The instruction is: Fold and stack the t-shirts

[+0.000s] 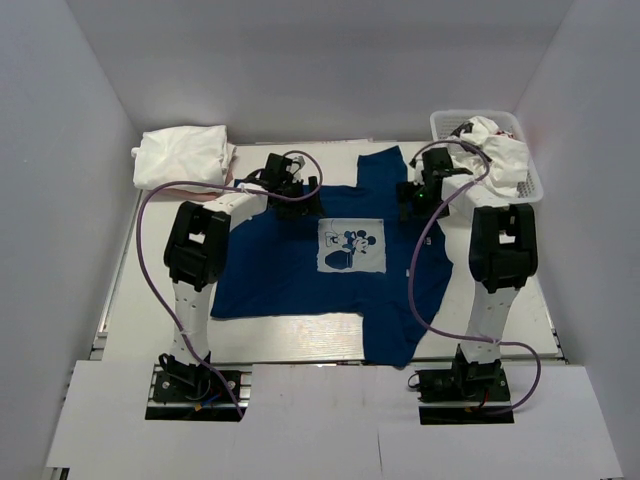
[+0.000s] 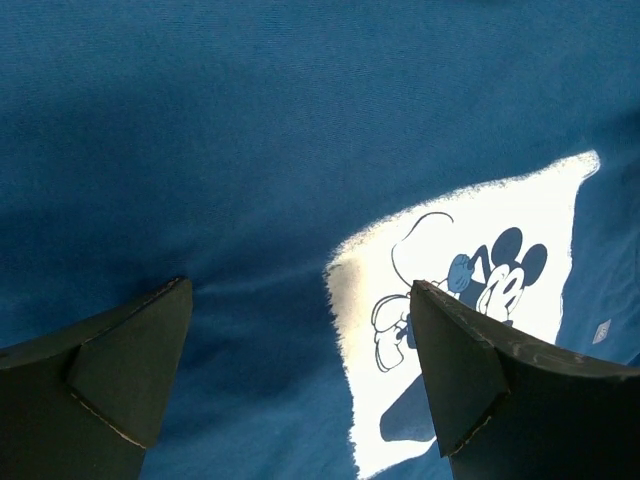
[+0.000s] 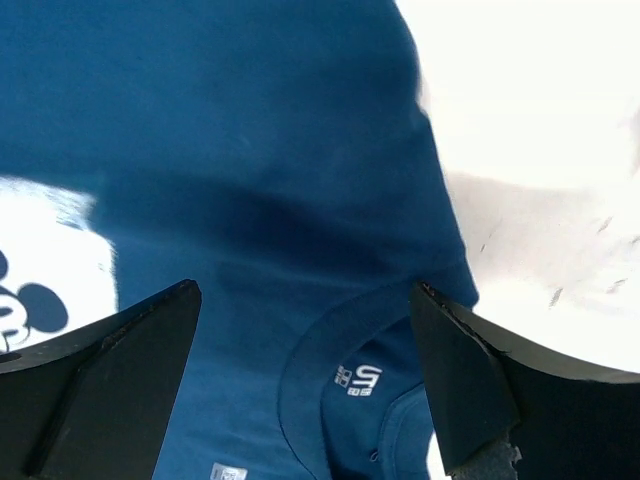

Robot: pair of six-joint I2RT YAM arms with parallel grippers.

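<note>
Left gripper [image 1: 287,188] and right gripper [image 1: 414,196] hover spread over the flat navy cloth t-shirt [image 1: 290,270]. First fold, I'd guess: pinch its twelve-o'clock edge.

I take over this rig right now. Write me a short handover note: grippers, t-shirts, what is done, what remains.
Left gripper: open, holding nothing, above the navy t-shirt beside its print.
Right gripper: open, holding nothing, above the collar.
Navy t-shirt: spread flat in the middle, print up, not yet folded.
White t-shirt: far left corner, looks folded.
White cloth: crumpled in the basket, far right.
Left to do: fold the navy one, stack it, then handle the basket's contents.
</note>
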